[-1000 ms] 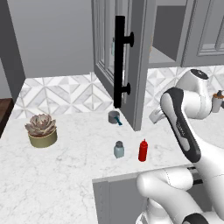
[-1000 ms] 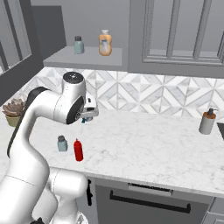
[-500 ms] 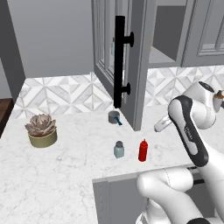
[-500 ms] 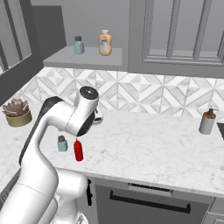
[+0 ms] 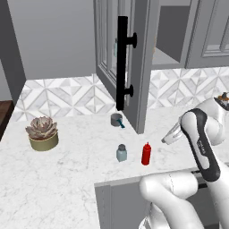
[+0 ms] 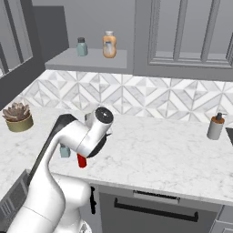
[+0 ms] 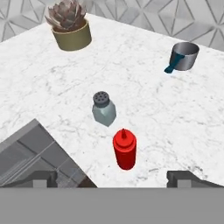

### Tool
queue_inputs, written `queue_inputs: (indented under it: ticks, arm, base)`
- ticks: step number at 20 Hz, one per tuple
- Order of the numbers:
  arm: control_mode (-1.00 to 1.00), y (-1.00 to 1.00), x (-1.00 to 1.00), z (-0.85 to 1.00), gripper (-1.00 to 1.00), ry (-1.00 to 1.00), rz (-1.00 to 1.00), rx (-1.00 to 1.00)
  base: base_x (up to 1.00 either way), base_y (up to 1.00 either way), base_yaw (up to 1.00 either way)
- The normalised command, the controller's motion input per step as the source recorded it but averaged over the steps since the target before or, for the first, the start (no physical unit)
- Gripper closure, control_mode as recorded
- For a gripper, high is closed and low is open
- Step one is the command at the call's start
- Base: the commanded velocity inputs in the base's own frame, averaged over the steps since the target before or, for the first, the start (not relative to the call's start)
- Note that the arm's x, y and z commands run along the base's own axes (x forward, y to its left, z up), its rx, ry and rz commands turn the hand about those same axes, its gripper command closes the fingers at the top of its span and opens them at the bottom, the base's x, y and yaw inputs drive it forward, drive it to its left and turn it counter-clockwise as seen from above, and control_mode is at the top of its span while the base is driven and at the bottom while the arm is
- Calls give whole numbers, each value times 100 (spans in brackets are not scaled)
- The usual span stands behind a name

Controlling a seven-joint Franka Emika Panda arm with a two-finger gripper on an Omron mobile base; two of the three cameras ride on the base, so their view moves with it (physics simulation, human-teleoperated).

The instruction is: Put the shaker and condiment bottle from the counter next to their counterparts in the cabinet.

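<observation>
Since a second ago the arm has swung down over the counter (image 7: pixel 175 113), its gripper (image 7: pixel 112 178) spread wide and empty above the condiment bottle (image 7: pixel 124 149), which stands just beside the shaker (image 7: pixel 104 109).

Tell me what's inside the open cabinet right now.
On the cabinet shelf stand a small blue-grey jar with a grey cap and an orange bottle, side by side, apart. The shelf's left end is in view, clear of the open door.
</observation>
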Motion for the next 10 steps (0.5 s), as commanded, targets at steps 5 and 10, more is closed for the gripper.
queue_inputs:
  ticks: [5, 10]
  arm:
    - [-100, -2, -7, -58, -100, -19, 16, 9]
    - [-100, 0, 0, -53, -100, -14, 14, 6]
  base:
    - [0, 0, 0]
    - [0, 0, 0]
